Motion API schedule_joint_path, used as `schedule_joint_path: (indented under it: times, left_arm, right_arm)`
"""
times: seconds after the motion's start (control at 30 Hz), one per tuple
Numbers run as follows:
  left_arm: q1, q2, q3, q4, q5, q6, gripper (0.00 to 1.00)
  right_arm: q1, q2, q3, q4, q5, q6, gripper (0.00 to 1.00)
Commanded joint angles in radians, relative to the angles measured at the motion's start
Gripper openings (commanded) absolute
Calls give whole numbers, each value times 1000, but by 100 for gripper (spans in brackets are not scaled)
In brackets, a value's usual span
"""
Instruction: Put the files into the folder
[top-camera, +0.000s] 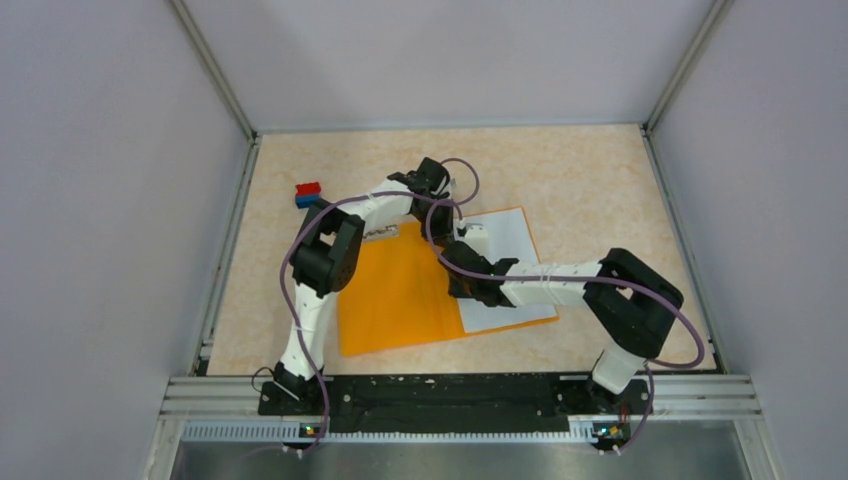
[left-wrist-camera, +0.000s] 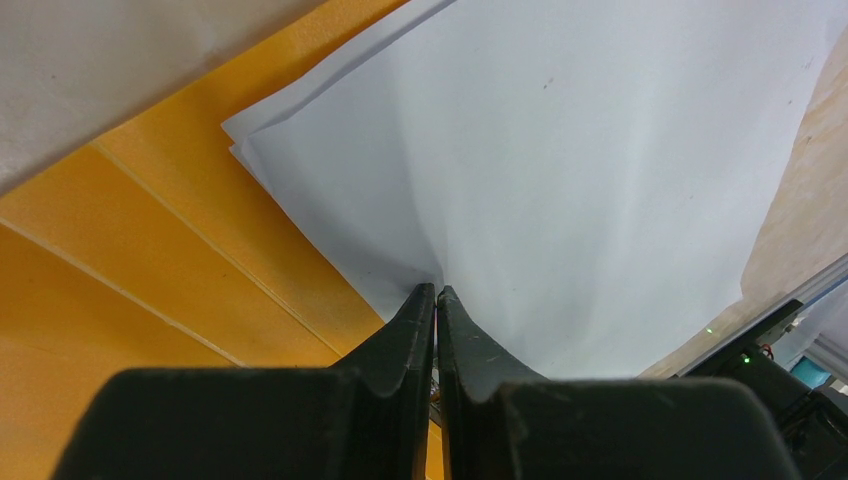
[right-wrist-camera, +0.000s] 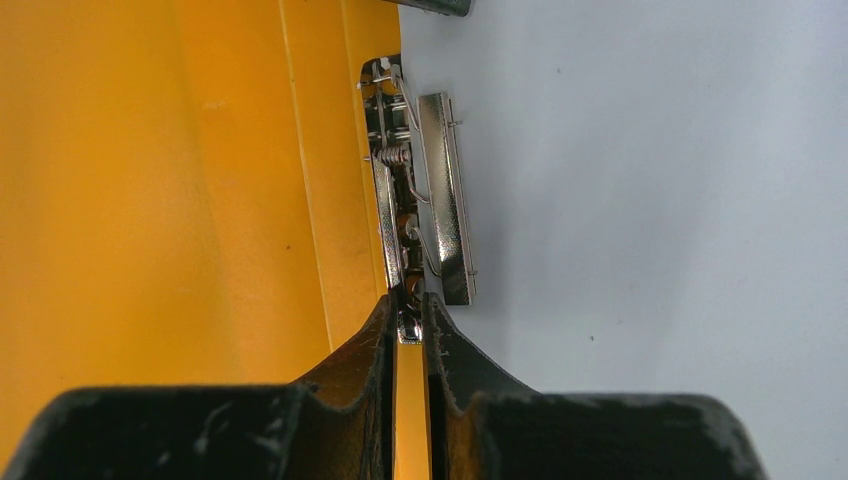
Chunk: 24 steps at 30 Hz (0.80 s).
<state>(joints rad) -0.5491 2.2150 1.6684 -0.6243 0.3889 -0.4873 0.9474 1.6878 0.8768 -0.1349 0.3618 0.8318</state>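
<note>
Looking down from above, the orange folder (top-camera: 395, 300) lies open mid-table (top-camera: 600, 180), with white sheets (top-camera: 510, 250) on its right half. Left wrist view: the left gripper (left-wrist-camera: 437, 292) pinches the sheets' edge, jaws almost together, paper creasing at the tips. Right wrist view: the right gripper (right-wrist-camera: 412, 305) is narrow, nipping the silver clip (right-wrist-camera: 445, 190) at its near end.

Top camera overhead behind bases (top-camera: 290, 385), looking down — wrist cameras close, both on folder (top-camera: 395, 295), files (top-camera: 510, 232).
</note>
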Motion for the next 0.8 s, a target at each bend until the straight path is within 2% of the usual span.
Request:
schedule_joint_path:
  times: [0.0, 0.13, 0.33, 0.53, 0.77]
  left_arm:
    - [6, 51, -16, -19, -85, 30, 11]
    - [5, 52, -19, -15, -79, 26, 11]
    - [6, 48, -19, -14, -81, 24, 11]
    - [5, 43, -16, -16, -83, 24, 11]
    - [5, 37, -10, -22, -85, 27, 11]
  right_arm:
    - [9, 106, -71, -216, 36, -14, 0]
    - [16, 114, -46, -216, 23, -16, 0]
    - [15, 39, -10, -198, -28, -42, 0]
    - [15, -5, 26, -138, -135, -54, 6]
    - [15, -13, 47, -136, -150, -58, 14]
